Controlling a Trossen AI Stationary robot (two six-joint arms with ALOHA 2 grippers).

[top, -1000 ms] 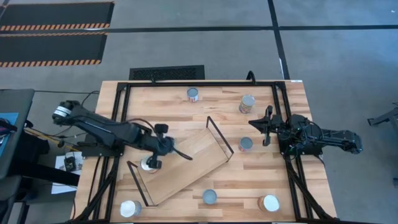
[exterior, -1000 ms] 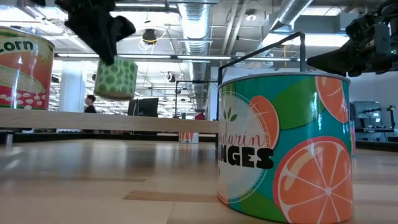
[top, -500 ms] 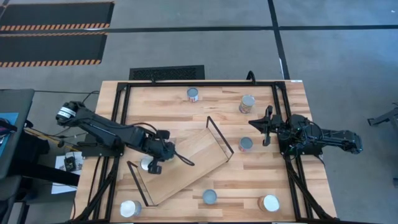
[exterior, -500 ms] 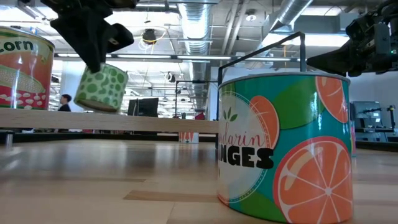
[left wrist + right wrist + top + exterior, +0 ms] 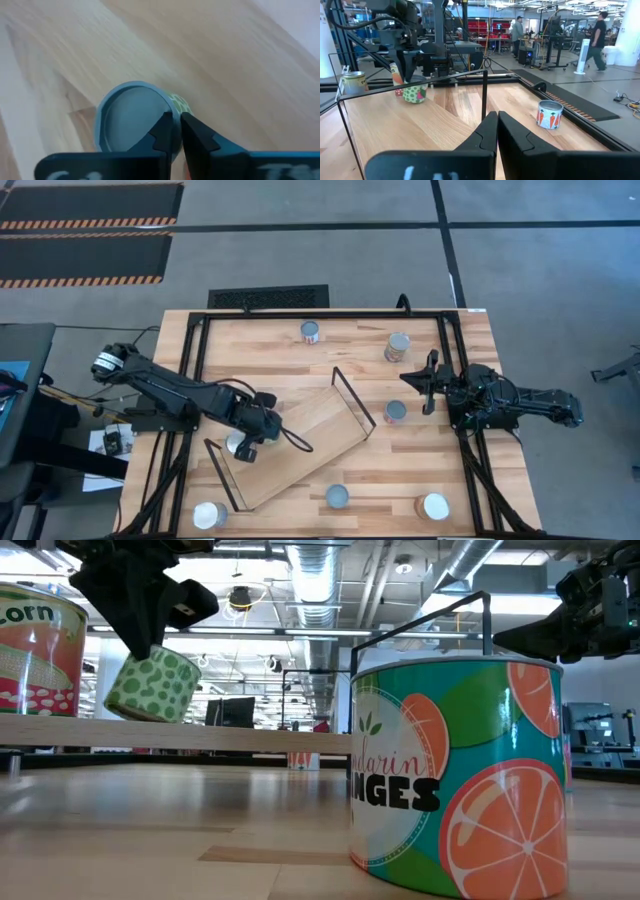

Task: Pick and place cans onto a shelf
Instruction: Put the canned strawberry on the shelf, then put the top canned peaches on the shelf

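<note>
Gripping tilted green can [image 5: 152, 686] | left end effector [image 5: 250, 442] over shelf [image 5: 310, 420] | butcher-block table [image 5: 440, 470]

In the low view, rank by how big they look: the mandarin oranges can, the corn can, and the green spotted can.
1. Mandarin oranges can, looks largest, but it sits nearest the camera.
2. Corn can, cut off by the picture's edge, so unsure.
3. Green spotted can, smallest-looking, tilted above the shelf in the left gripper.

True sizes may match.
</note>
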